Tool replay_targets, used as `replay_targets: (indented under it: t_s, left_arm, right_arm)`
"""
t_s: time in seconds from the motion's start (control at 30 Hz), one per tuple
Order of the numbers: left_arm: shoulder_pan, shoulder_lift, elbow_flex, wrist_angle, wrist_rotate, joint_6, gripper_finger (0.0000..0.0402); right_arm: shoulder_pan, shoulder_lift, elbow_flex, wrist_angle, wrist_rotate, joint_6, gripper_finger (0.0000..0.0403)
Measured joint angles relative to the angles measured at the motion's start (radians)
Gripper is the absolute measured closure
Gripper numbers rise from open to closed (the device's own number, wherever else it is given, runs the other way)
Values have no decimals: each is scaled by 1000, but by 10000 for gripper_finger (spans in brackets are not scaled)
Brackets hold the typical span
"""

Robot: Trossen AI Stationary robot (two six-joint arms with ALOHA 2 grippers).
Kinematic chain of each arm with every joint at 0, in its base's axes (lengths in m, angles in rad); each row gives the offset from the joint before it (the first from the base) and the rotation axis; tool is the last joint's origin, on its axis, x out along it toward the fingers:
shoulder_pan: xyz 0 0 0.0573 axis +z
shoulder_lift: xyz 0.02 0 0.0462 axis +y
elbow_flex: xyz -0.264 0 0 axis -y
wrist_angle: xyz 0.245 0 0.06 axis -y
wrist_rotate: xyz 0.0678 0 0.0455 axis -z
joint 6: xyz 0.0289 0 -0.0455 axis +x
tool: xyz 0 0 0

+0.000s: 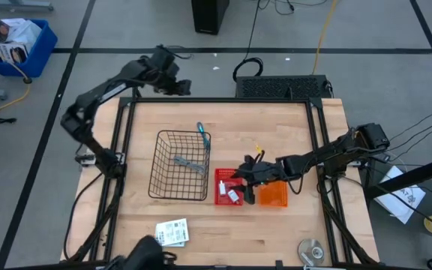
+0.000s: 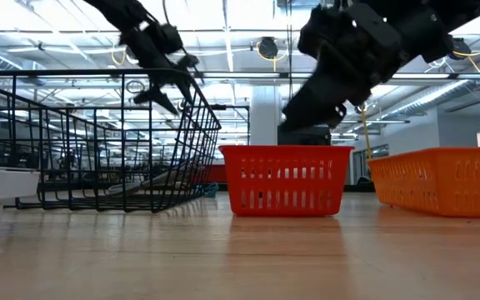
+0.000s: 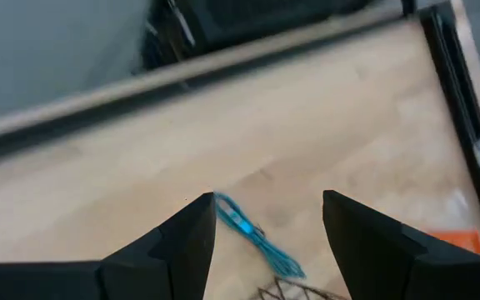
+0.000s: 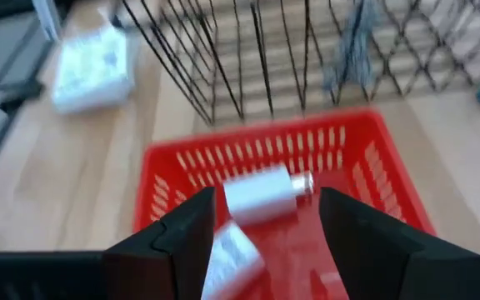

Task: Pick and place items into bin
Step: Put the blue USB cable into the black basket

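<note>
Wooden tabletop fills the frame's centre, where the right gripper hangs spread and empty over white items in the red bin, risking nudging them aside, while the left gripper, also parted and empty, moves quickly at upper left.

Grey floor all round, crossed by dark tape lines. Pale wooden worktop in a black frame. Off the far left corner, a blue bin holding printed packets. Beyond the far edge, a black box with cables trailing, one of them yellow. Papers lying on the floor at the right. Across the room, a high ceiling with long rows of bright strip lights and a white pillar.
</note>
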Motion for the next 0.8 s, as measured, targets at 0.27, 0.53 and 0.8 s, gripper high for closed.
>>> replay_targets:
  t_s: [0.27,0.53,0.8]
  left_arm:
    - [-13,162,38,-82,75,-2,174]
    - [-77,247,38,-135,35,-28,174]
    - [-170,300,38,-97,-21,-47,174]
  right_arm:
    - [-2,-3,-1,-33,1,-8,197]
    - [-2,-3,-4,-36,1,-17,197]
    - [-3,-3,-36,-38,1,-9,197]
